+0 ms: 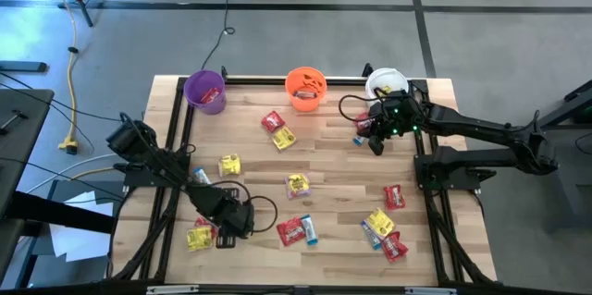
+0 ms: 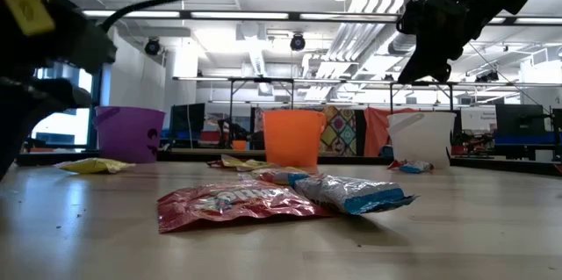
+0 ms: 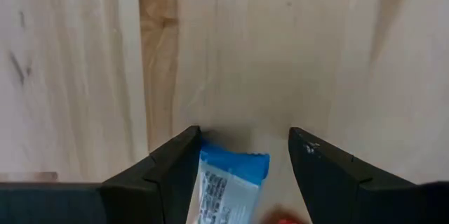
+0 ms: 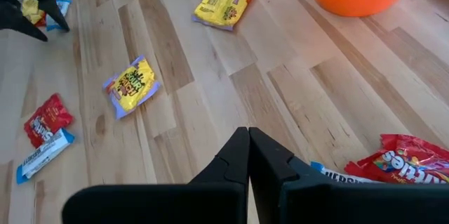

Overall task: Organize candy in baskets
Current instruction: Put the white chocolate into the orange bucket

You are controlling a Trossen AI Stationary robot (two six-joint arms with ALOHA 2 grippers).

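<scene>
Here the left hand (image 3: pixel 242 157) is low over the desk (image 1: pixel 333 161), well away from the purple bucket (image 1: pixel 205 91), its fingers spread wide on either side of a slim blue-and-white bar (image 3: pixel 228 185). The step in hand looks like a pick: the next move calls for closing on the bar, lifting it, and carrying it to whichever bucket takes the bars. Which one that is cannot be told, since the contents of the orange bucket (image 1: pixel 306 88) and the white bucket (image 1: pixel 386 82) are hard to make out. The right hand (image 4: pixel 248 155) hovers beside the white bucket, fingers pressed together and holding nothing. Most candies lie loose on the desk, among them a yellow packet (image 4: pixel 132 86) and a red packet (image 2: pixel 233 205). The bar's lower end is cut off in the left wrist view.
</scene>
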